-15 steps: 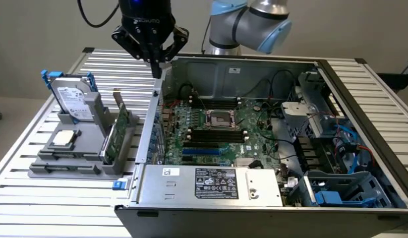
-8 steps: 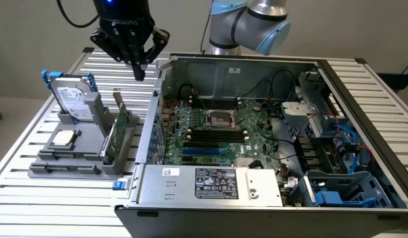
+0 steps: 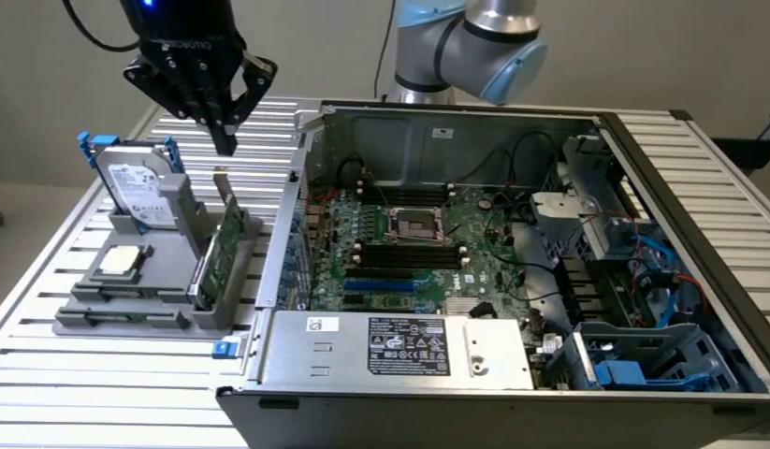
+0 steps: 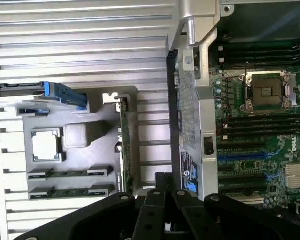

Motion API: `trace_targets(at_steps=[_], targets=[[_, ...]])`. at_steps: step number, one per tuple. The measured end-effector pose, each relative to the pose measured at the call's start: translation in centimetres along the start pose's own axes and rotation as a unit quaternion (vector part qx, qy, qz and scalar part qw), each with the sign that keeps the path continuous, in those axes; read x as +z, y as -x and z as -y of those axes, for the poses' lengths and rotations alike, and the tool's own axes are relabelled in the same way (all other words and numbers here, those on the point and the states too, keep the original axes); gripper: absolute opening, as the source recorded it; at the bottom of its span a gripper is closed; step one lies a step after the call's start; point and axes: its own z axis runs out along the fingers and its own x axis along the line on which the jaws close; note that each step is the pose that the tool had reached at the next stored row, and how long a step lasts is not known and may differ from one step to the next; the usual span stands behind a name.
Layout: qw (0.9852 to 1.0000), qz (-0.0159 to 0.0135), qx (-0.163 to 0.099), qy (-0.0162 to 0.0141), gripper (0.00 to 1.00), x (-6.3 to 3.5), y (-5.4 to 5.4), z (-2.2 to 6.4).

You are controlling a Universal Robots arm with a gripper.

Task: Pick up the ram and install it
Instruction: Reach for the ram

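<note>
- Exterior view: power-supply label (image 3: 410, 344), print too small to read.
- Jaws pressed together, empty, above the grey holder (image 3: 200, 224).
- Ram (image 4: 70, 173) stands on edge in that holder on the desk (image 3: 60, 374).

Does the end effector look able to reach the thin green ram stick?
Probably yes: the thin green ram stick stands uncovered in the grey plastic holder, and the shut end effector hovers overhead.

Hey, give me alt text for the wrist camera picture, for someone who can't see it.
The shut black claw hangs empty above a grey parts holder carrying two ram sticks, a processor, a blue-railed hard drive and an upright green expansion card. Beside it sits an open computer case with its motherboard exposed.
</note>
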Motion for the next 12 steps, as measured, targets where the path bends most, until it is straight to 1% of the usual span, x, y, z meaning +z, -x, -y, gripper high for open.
trace_targets(at_steps=[6,12], targets=[[1.0000,0.0000,0.000,0.0000,0.11,0.00,-2.7,0.70],[1.0000,0.0000,0.000,0.0000,0.11,0.26,-5.4,1.52]])
